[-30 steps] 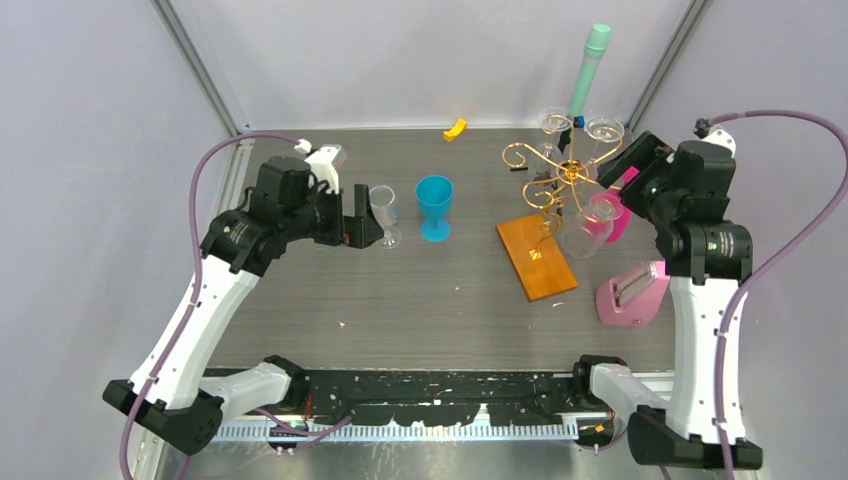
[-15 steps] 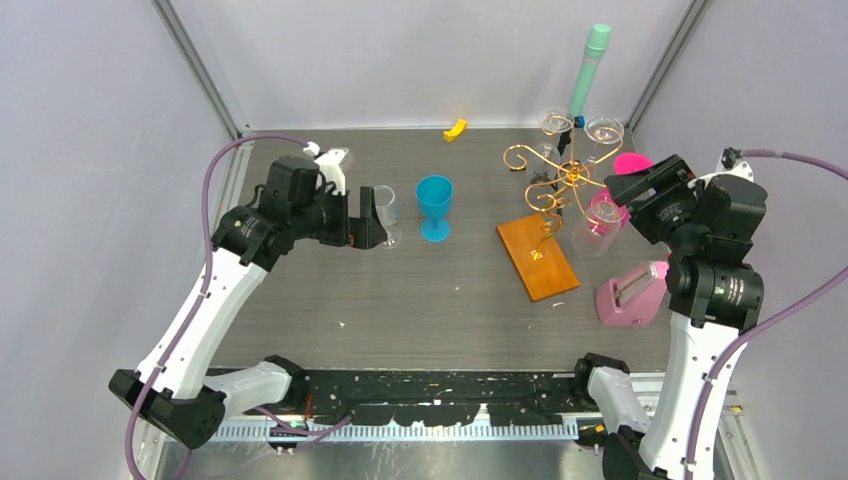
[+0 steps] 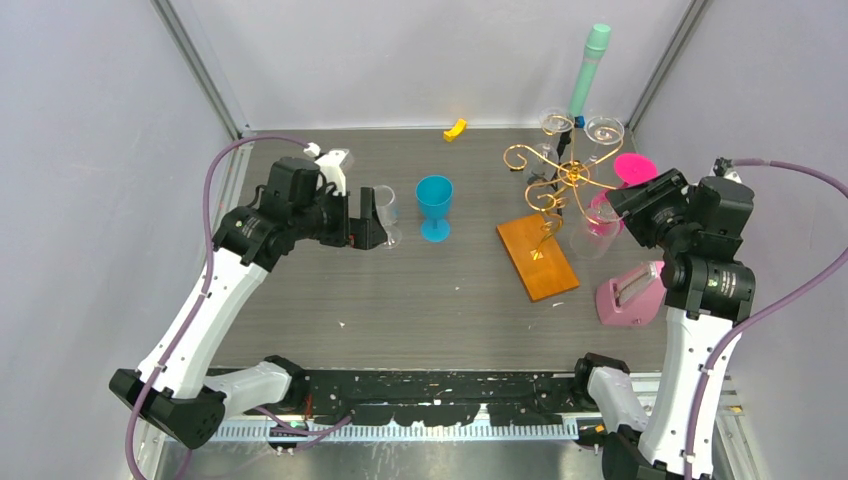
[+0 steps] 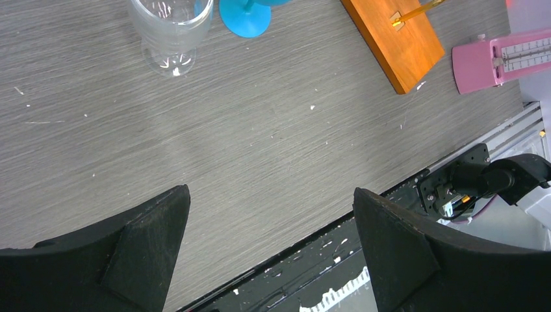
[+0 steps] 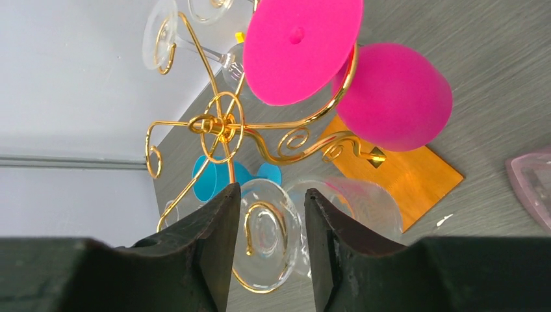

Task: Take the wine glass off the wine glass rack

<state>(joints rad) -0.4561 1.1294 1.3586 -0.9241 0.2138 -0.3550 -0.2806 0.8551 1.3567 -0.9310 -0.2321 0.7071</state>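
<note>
Status: removal not yet made, judging by what is showing.

Rack (image 3: 560,185) is standing upright on counter (image 4: 260,130), right of centre, wire stem set in its wood base (image 3: 537,257). Four glasses are hanging upside down on its curled arms: pink glass (image 5: 393,97) on the right side, front clear glass (image 5: 364,205) nearest the robot, and two rear glasses (image 3: 604,130) at the back.

R end effector (image 5: 271,195) is hovering just beside the rack's right side. Its fingers are sitting a narrow gap apart with nothing clamped. In the wrist view the foot of the front clear glass, hooked in its spiral, is lining up in that gap and lying between the tips. No contact is showing.

L end effector (image 4: 270,192) is holding wide apart and empty over the counter's left half. A loose glass (image 4: 170,29) is standing upright just ahead of its tips, next to a blue goblet (image 4: 245,16).

Remaining, est.: close on the chosen glass, grip its stem or foot, slide it out of the spiral, then carry it clear of the rack.
</note>
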